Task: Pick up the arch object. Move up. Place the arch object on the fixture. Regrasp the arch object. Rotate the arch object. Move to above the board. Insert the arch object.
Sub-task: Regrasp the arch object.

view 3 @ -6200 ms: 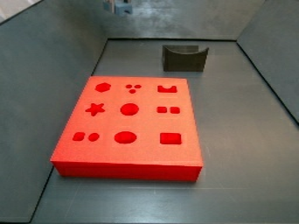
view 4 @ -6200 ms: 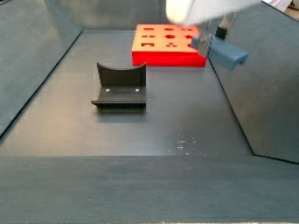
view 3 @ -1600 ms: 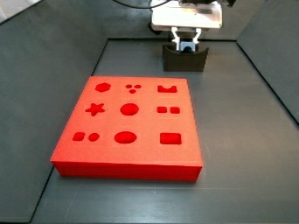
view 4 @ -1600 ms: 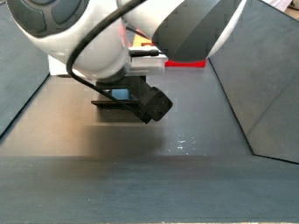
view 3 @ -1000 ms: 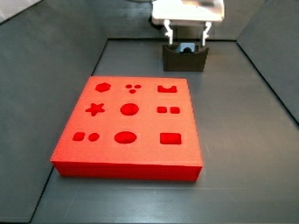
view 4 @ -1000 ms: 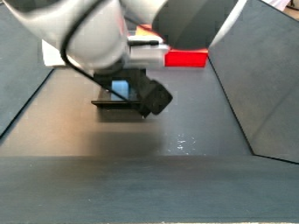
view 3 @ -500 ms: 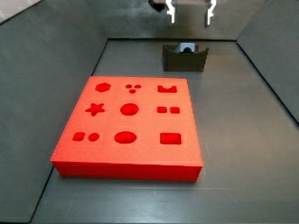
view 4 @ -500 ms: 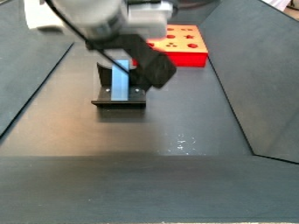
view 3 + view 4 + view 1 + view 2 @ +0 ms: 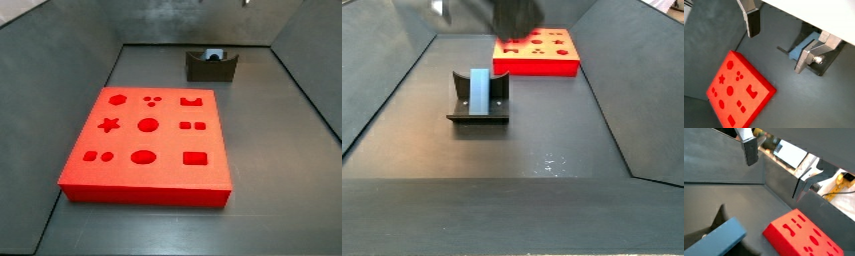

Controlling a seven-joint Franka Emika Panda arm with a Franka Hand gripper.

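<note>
the arch object point(image 9: 480, 91) lay in the scooped top of the fixture point(image 9: 477, 114), well apart from the red board point(image 9: 147, 142). the end effector point(image 9: 783, 44) hung high above, fingers point(image 9: 751, 20) spread wide and holding nothing, the arch object visible beneath it.

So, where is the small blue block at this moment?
The arch object rests in the scooped top of the fixture, in front of the board in a side view. The open gripper is above it, holding nothing.
</note>
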